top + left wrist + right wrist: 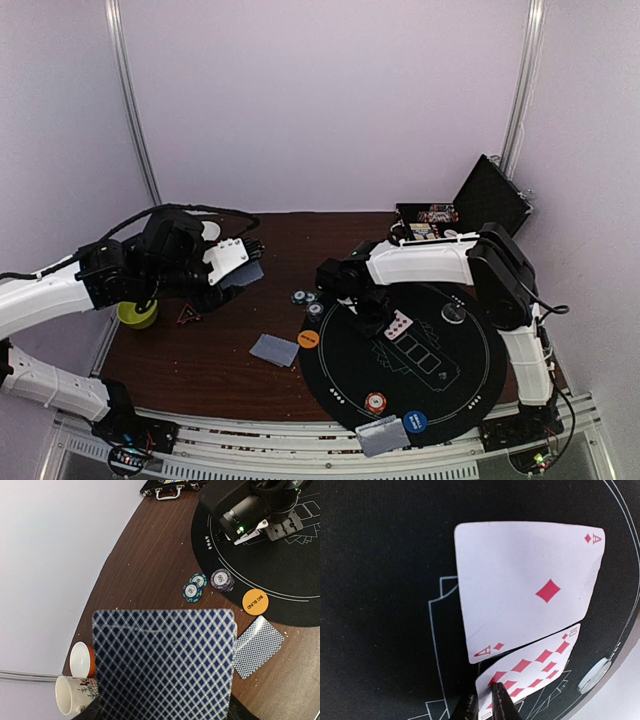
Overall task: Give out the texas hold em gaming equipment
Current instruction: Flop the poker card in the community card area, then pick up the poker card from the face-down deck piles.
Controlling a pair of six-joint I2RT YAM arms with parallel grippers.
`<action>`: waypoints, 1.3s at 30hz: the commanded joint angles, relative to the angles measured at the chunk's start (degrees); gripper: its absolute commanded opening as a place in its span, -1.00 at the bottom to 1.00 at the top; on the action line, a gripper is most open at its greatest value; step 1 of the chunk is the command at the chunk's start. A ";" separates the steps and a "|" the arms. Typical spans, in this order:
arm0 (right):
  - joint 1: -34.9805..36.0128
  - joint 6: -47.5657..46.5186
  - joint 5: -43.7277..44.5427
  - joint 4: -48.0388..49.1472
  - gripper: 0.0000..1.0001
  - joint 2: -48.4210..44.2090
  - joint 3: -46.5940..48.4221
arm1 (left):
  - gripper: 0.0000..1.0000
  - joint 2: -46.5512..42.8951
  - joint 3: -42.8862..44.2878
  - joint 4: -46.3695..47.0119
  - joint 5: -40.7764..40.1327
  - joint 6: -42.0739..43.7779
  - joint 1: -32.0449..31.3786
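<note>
My left gripper is shut on a blue diamond-backed card, held above the brown table; the card hides the fingers in the left wrist view. My right gripper is shut on the corner of a ten of diamonds over the black round mat. An ace of diamonds lies along the ten's long side. Two striped chips and a purple one lie at the mat's left edge, with an orange BIG BLIND disc and a face-down card.
A cream mug and an orange bowl stand at the table's left edge. An open black case sits at the back right. A striped chip, a blue disc, face-down cards and a white disc lie on the mat.
</note>
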 commanded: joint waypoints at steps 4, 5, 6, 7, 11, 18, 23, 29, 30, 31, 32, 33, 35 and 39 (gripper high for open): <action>0.51 0.77 -7.18 0.05 -0.58 1.00 1.45 | 0.21 -1.61 -0.52 3.33 -0.70 0.57 0.06; 0.65 0.70 -8.34 0.20 -0.55 0.81 1.79 | 0.21 -1.59 -0.59 3.36 -0.76 0.57 0.06; 0.62 0.68 -9.58 0.44 -0.52 0.45 2.17 | 0.21 -1.54 -0.53 3.40 -0.79 0.61 0.04; 0.64 0.68 -10.90 0.66 -0.51 0.07 2.50 | 0.21 -1.58 -0.46 3.42 -0.81 0.64 0.04; 0.52 0.50 -13.95 0.55 -0.41 -2.47 4.69 | 0.21 -1.54 -0.43 3.42 -0.83 0.66 0.06; -2.30 0.19 -29.48 12.22 0.08 -14.25 4.73 | 0.21 -1.85 -0.46 3.42 -0.98 0.75 0.06; -2.54 3.23 -42.60 31.78 0.37 -22.43 0.63 | 0.21 -1.78 -0.38 3.59 -0.57 0.88 0.06; -2.39 15.70 -52.24 57.15 0.44 -23.32 -3.33 | 0.21 -2.02 -0.22 3.58 0.16 0.87 0.02; -2.25 16.50 -52.90 58.62 0.44 -22.51 -2.65 | 0.21 -2.03 -0.24 3.59 0.22 0.87 0.06; -2.11 16.55 -52.96 58.45 0.44 -21.53 -1.69 | 0.21 -2.03 -0.15 3.59 0.25 0.91 0.06; -1.87 16.24 -52.80 57.19 0.44 -20.25 -0.61 | 0.21 -2.07 -0.07 3.55 0.32 0.93 0.06; -1.61 15.85 -52.68 56.61 0.44 -19.64 0.21 | 0.21 -2.10 -0.06 3.54 0.41 0.81 0.04; -0.75 14.88 -52.43 54.83 0.44 -17.91 1.47 | 0.21 -2.28 -0.24 3.66 0.67 0.83 0.06; 0.58 13.80 -53.51 53.02 0.43 -15.30 4.02 | 0.21 -2.23 -0.46 3.77 0.56 0.83 0.06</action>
